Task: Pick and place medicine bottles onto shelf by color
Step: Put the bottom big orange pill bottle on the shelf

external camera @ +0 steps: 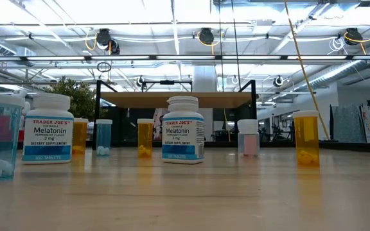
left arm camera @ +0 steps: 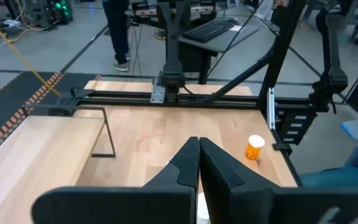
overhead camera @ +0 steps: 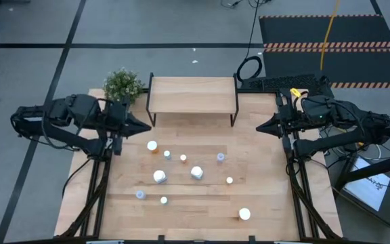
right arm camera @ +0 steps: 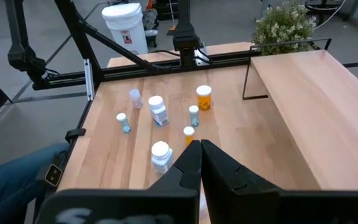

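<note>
Both arms are over the table's left and right sides, left gripper (overhead camera: 144, 126) and right gripper (overhead camera: 260, 127) clenched on nothing, while the medicine bottles (overhead camera: 196, 172) stand upright mid-table, nearer me than the bare shelf (overhead camera: 192, 94), the top-left one (overhead camera: 152, 146) closest to the left arm.

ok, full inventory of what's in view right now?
medicine bottles: ten, white caps, orange, blue or white bodies, scattered mid-table
shelf: one, light wood on black legs, table's far edge, nothing on it
plant: one, green, far left corner beside the shelf
keyboard: one, black, behind the table's far right corner
table: one, light wood
left gripper: shut, holding nothing, left of the bottles
right gripper: shut, holding nothing, right of the bottles
</note>
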Robot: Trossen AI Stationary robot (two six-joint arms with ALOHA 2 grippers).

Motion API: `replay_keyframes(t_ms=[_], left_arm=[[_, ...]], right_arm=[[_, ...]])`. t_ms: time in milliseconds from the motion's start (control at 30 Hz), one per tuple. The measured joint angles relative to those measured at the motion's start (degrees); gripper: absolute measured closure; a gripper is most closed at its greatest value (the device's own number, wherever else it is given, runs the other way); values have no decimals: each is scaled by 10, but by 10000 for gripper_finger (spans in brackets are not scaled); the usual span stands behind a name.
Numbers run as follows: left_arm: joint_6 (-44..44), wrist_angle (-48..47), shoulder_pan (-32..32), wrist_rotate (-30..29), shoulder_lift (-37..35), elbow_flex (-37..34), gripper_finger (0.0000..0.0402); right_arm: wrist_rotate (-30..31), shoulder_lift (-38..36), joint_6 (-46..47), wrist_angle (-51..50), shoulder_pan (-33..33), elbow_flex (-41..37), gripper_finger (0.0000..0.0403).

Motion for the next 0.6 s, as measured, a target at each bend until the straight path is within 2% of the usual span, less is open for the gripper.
replay_keyframes(t_ms=[200, 467, 600], left_arm=[[0, 39, -37, -48, 0, -50, 387], [15, 176, -58, -50, 3, -173, 387], [16, 239, -57, -53, 3, -225, 387]], right_arm=[[0, 0, 13, -22, 0, 0, 403], [-1, 2, 50, -24, 0, -27, 403], [-2, 4, 105, -23, 13, -48, 403]])
